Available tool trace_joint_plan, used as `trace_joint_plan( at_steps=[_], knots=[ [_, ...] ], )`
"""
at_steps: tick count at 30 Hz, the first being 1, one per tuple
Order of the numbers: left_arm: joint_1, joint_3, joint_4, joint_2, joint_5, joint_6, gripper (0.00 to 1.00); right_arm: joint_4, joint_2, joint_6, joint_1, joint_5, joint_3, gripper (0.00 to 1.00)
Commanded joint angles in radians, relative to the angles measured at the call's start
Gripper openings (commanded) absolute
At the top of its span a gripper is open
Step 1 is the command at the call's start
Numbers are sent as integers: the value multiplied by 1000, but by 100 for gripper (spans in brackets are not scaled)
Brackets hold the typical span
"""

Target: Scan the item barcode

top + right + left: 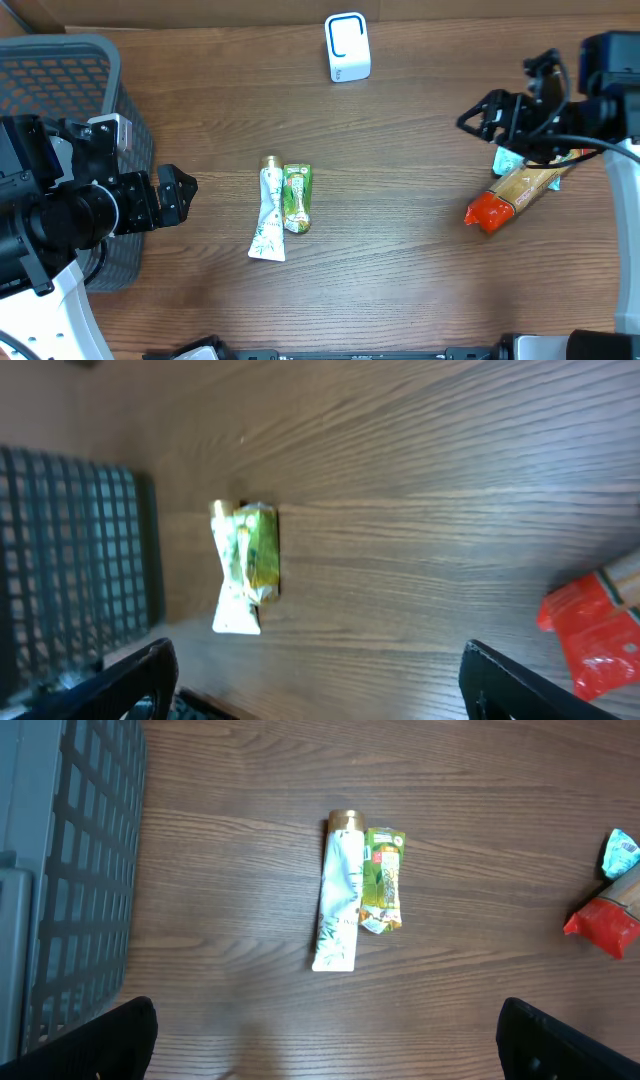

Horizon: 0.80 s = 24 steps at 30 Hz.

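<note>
At the left edge of the wooden table (400, 290) stands a gray mesh basket (60, 70). The left arm partly covers it in the overhead view. The left gripper (188, 195) points toward the middle of the table. Its jaws are wide apart with nothing between them; the wrist view shows its fingers (110, 1040) at the two lower corners and bare wood between.

Near the middle of the table lie a white tube (268, 215) with a gold cap and a green packet (297, 198). They are side by side and touching, the packet on the tube's right and the cap pointing toward the far edge. Both lie flat, well apart from either gripper.

Near the far edge, just right of center, a small white scanner (347, 47) stands upright.

To the right, the right gripper (478, 120) has its jaws spread wide and holds nothing. Just beside it on the table lie a long tan package with a red end (515, 188) and a small blue-and-white packet (508, 160), which sits at the package's upper side.
</note>
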Motion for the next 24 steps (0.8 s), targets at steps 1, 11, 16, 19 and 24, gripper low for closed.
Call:
trace_joint_plan(
  at_steps=[1, 11, 16, 19, 24],
  knots=[
    [5, 0, 1, 1, 0, 8, 100, 3, -16, -11, 21, 29, 21, 90],
    [5, 0, 1, 1, 0, 8, 100, -21, -16, -12, 23, 36, 19, 90],
    [5, 0, 1, 1, 0, 8, 100, -23, -16, -31, 41, 49, -11, 90],
    [4, 0, 1, 1, 0, 8, 100, -21, -14, -31, 62, 75, -25, 91],
    [5, 0, 1, 1, 0, 8, 100, -15, -14, -30, 69, 86, -25, 91]
  ],
)
